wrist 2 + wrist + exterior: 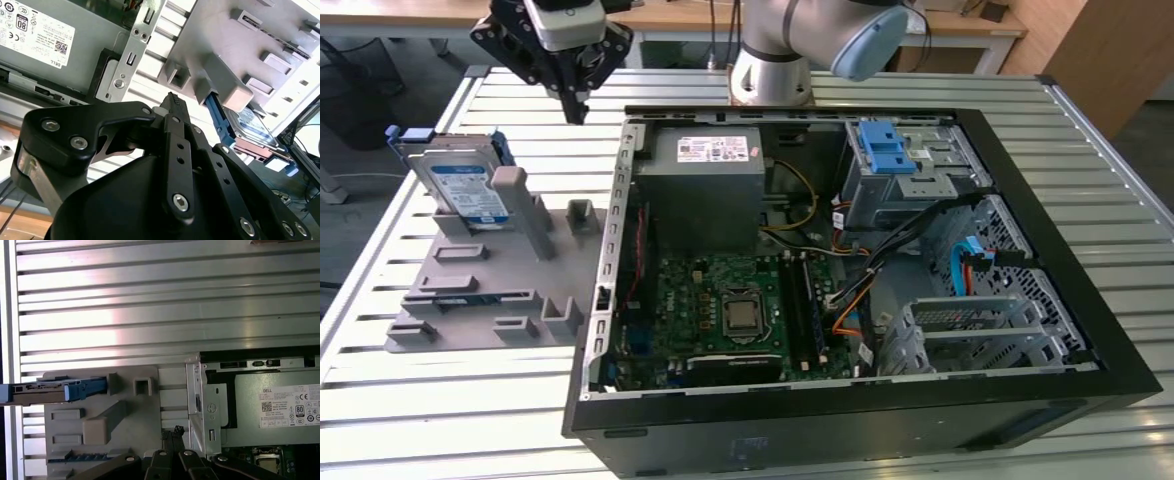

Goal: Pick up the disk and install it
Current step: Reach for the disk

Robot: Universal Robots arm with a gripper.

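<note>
The disk [464, 186] is a silver drive with a blue-and-white label and blue rails. It stands on edge in a slot of the grey holder block [480, 290] on the exterior view's left. The first wrist view shows the disk [40, 391] edge-on, and it appears as the disk [256, 128] in the second wrist view behind a post of the block. My gripper [574, 108] hangs above the table at the far end of the block, between the disk and the open computer case [854, 260]. Its fingers are shut together and hold nothing, as seen on the gripper [173, 100] and the gripper [175, 430].
The case lies open with a grey power-supply box [708, 185], a green motherboard [727, 315] and a drive cage with a blue latch [895, 153] at its far right. The slatted metal table [480, 420] runs around it. The arm's base [771, 75] stands behind the case.
</note>
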